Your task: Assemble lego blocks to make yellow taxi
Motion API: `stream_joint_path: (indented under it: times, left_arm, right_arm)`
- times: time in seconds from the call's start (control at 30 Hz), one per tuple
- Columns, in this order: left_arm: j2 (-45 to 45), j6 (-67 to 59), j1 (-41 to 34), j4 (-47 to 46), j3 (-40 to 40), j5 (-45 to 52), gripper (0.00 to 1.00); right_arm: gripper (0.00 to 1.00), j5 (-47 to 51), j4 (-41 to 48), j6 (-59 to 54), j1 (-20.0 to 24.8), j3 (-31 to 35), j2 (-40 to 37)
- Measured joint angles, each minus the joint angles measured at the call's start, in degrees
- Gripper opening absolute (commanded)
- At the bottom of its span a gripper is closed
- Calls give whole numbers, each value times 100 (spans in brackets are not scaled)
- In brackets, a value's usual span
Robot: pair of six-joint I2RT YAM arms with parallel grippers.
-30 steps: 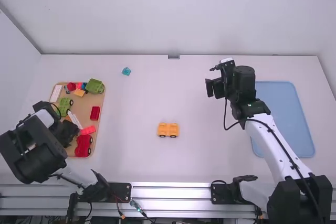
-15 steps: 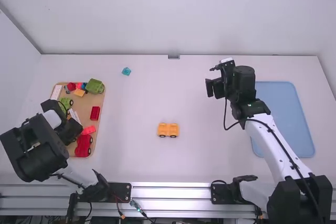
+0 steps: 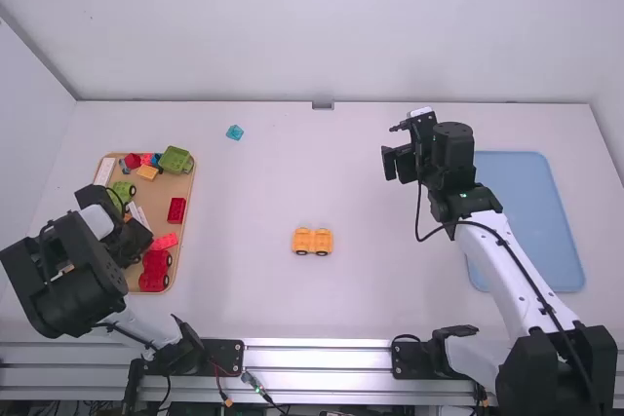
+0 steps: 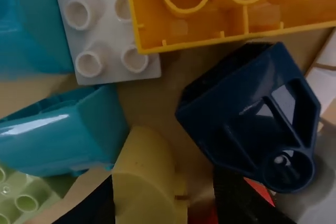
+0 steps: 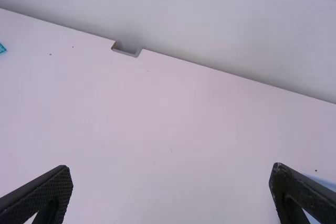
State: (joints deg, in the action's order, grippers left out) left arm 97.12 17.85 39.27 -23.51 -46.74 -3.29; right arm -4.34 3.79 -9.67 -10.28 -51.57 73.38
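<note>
Over the parts tray (image 3: 151, 213), my left gripper (image 3: 132, 241) points down among the blocks. A rounded yellow block (image 4: 143, 174) lies between the spread fingers of my left gripper (image 4: 164, 203) in the left wrist view, close against one finger and with a gap to the other. A yellow-orange brick (image 4: 252, 22) lies nearby, its hollow underside showing. The yellow-orange car piece with black wheels (image 3: 312, 241) stands at mid-table. My right gripper (image 3: 394, 158) is held above the table, right of the car piece; in the right wrist view my right gripper (image 5: 170, 195) is wide open with nothing between its fingers.
Around the yellow block lie a teal block (image 4: 68, 132), a dark blue block (image 4: 252, 119) and a white brick (image 4: 107, 35). The tray also holds red (image 3: 156, 270) and green (image 3: 176, 161) pieces. A teal piece (image 3: 234, 132) lies behind; a blue tray (image 3: 531, 202) is at right.
Over the last second my left gripper has shifted slightly right and toward the far side over the tray, then nearly stopped. The right arm and the car piece have stayed in place.
</note>
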Motion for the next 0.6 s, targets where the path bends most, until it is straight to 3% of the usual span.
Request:
stream_joint_path:
  times: [0.17, 0.43, 0.6]
  left_arm:
    - [0, 7, 0, -83, -2, 72, 31]
    - [0, 33, -2, -125, 0, 85, 34]
    - [0, 79, -2, -133, -2, 105, 29]
  right_arm:
    - [99, -2, 0, -2, 0, 0, 0]
    - [99, -4, 0, 2, 0, 0, 0]
    - [99, 0, 15, 17, 0, -2, 0]
